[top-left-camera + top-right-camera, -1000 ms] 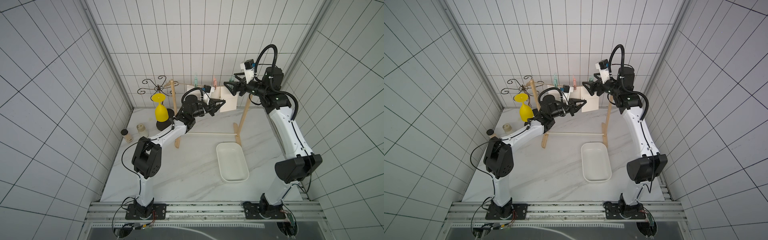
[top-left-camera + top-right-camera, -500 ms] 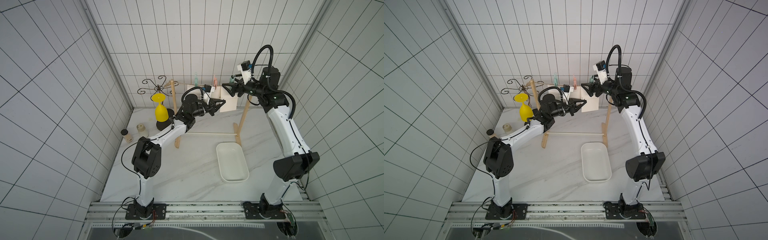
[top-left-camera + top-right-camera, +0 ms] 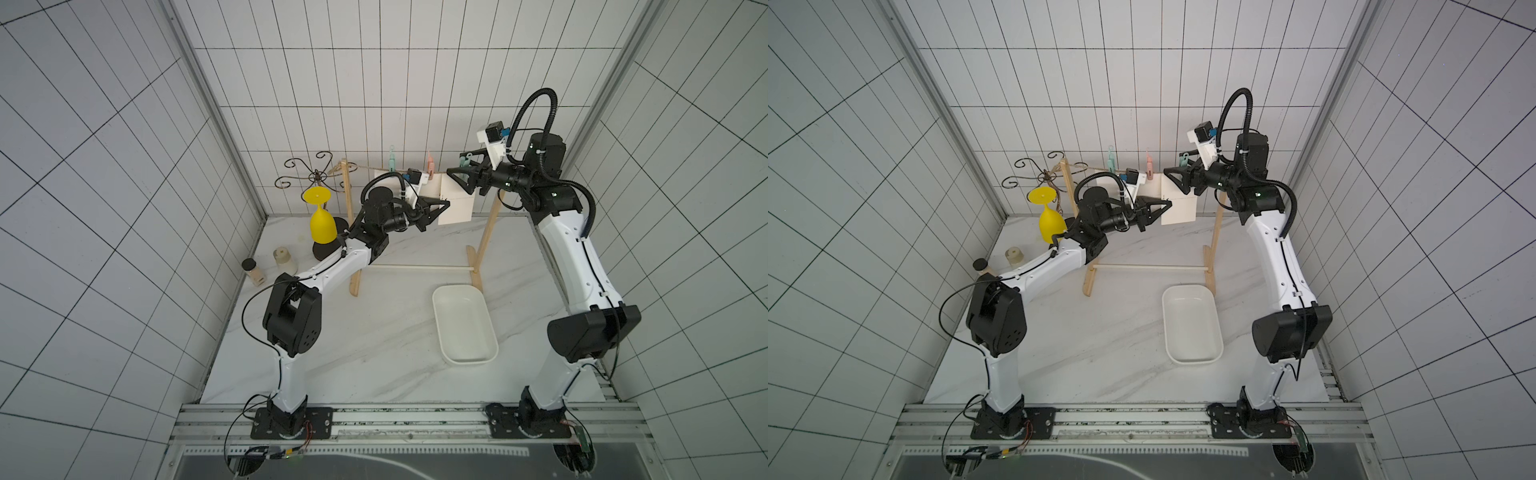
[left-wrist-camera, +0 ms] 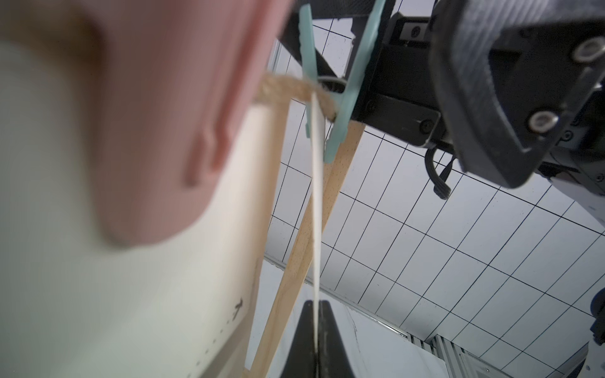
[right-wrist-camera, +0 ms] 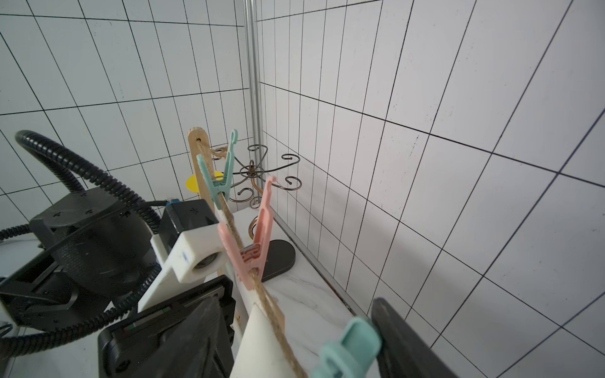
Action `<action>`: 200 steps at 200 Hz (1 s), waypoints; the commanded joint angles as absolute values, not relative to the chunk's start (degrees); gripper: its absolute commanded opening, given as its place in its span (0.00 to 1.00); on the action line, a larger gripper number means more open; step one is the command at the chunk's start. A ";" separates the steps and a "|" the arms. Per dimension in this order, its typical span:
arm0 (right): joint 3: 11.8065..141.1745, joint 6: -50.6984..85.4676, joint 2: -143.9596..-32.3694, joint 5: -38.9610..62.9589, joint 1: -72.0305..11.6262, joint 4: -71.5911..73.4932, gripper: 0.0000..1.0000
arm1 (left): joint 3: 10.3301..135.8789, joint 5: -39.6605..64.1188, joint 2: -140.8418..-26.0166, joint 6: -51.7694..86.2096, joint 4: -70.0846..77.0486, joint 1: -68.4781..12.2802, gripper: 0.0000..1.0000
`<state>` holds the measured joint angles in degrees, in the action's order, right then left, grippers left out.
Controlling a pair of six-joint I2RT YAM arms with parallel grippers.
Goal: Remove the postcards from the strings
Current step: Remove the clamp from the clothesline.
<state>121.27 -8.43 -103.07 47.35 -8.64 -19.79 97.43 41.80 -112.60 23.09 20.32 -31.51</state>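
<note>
One white tray (image 3: 469, 360) waits on the table (image 3: 374, 332), nearest of all and well short of the twine (image 5: 235, 235). Just below the twine, the left gripper (image 3: 445, 204) stays clenched on the left edge of the end postcard (image 3: 457, 210), as it was a second ago. At the twine itself, the right gripper (image 3: 455, 176) has eased in and narrowed around the green peg (image 5: 347, 347) pinning that card. One finger touches a handle, but I cannot tell whether it squeezes yet. By my reading the peg is about to open, freeing this first card. Farther along the twine, the middle postcard (image 3: 432, 189) and the last postcard (image 3: 380, 175) hang pegged.
</note>
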 commanded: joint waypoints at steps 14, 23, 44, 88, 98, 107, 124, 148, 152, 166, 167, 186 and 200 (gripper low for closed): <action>124.70 -8.61 -103.88 51.93 -7.32 -20.92 0.76 | 99.49 43.68 -113.76 23.63 20.48 -30.94 0.00; 124.79 -8.53 -104.06 51.86 -7.21 -20.92 0.78 | 99.44 43.92 -113.79 23.64 20.48 -30.85 0.00; 125.36 -8.09 -104.82 50.18 -7.37 -20.99 0.81 | 99.49 44.13 -113.75 23.73 20.48 -30.79 0.00; 125.99 -8.53 -105.77 46.21 -8.09 -21.97 0.84 | 99.44 44.20 -113.81 23.64 20.39 -30.76 0.00; 126.10 -8.55 -105.95 45.68 -8.24 -22.15 0.84 | 99.53 44.21 -113.89 23.64 20.29 -30.69 0.00; 126.28 -8.70 -106.16 45.07 -8.41 -22.43 0.84 | 99.61 44.17 -113.85 23.60 20.26 -30.74 0.00; 126.63 -9.50 -106.50 43.88 -8.92 -23.28 0.84 | 99.76 44.17 -113.88 23.39 20.04 -30.76 0.00; 127.65 -10.66 -107.26 43.75 -9.73 -25.01 0.84 | 99.97 43.71 -113.86 22.81 19.36 -30.74 0.00; 127.89 -10.91 -107.38 43.81 -9.83 -25.31 0.84 | 100.08 43.63 -113.83 22.79 19.21 -30.76 0.00; 128.28 -11.54 -107.59 44.16 -10.24 -26.29 0.84 | 100.15 43.61 -113.99 22.80 18.99 -30.66 0.00; 128.30 -11.57 -107.58 44.18 -10.26 -26.37 0.85 | 100.13 43.56 -113.99 22.78 18.99 -30.58 0.00; 128.48 -12.17 -107.58 44.86 -10.46 -27.26 0.84 | 100.20 43.36 -114.06 22.93 18.98 -30.37 0.00; 128.50 -12.57 -107.41 45.13 -10.46 -27.82 0.83 | 100.11 43.37 -114.08 23.31 19.11 -30.13 0.00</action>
<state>125.08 -10.37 -106.74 44.31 -9.96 -23.83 98.24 43.57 -113.36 23.14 19.14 -30.83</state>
